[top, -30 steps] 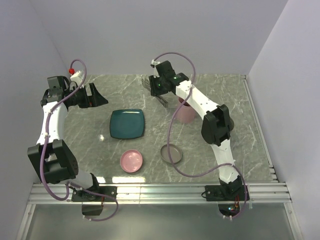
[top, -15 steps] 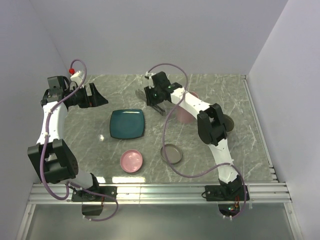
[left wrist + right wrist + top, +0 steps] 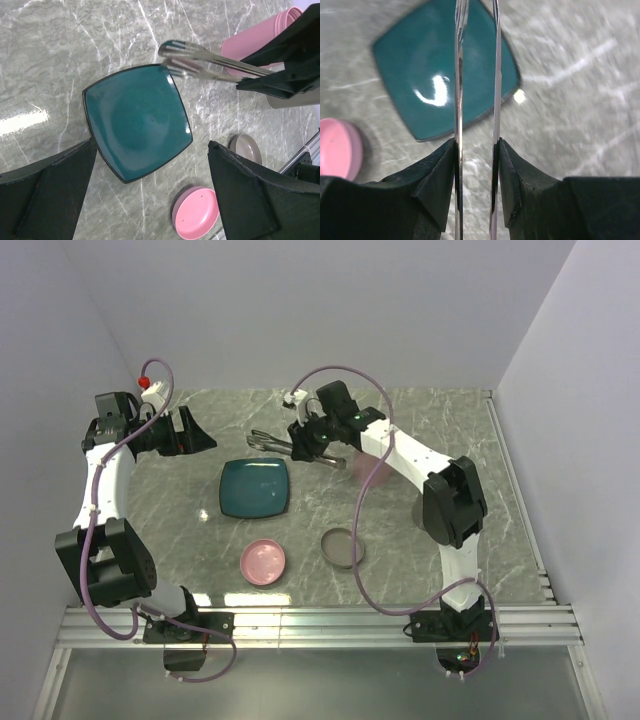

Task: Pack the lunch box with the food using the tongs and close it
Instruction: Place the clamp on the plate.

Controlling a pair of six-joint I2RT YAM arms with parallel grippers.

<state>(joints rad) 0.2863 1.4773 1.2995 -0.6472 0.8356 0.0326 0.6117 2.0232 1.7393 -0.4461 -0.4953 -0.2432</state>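
Left of plate: bare marble table (image 3: 180,500) runs between the wide-spread left gripper (image 3: 193,430) and the teal plate (image 3: 255,488).
Far plate corner: tongs (image 3: 272,442), clamped in the right gripper (image 3: 308,440), jut over it.
Near side: pink dish (image 3: 264,562) and grey lid (image 3: 343,547), a gap between them.
Right: pink container (image 3: 375,472), partly under the right arm.

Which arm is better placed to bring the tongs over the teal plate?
Right. The right hand grips the tongs, their tips near the teal plate's far edge; the left hand is open and empty.

The top view looks down from the near edge over the whole worktop (image 3: 520,520); both wrist views look down closer, sharing the teal plate (image 3: 137,120).
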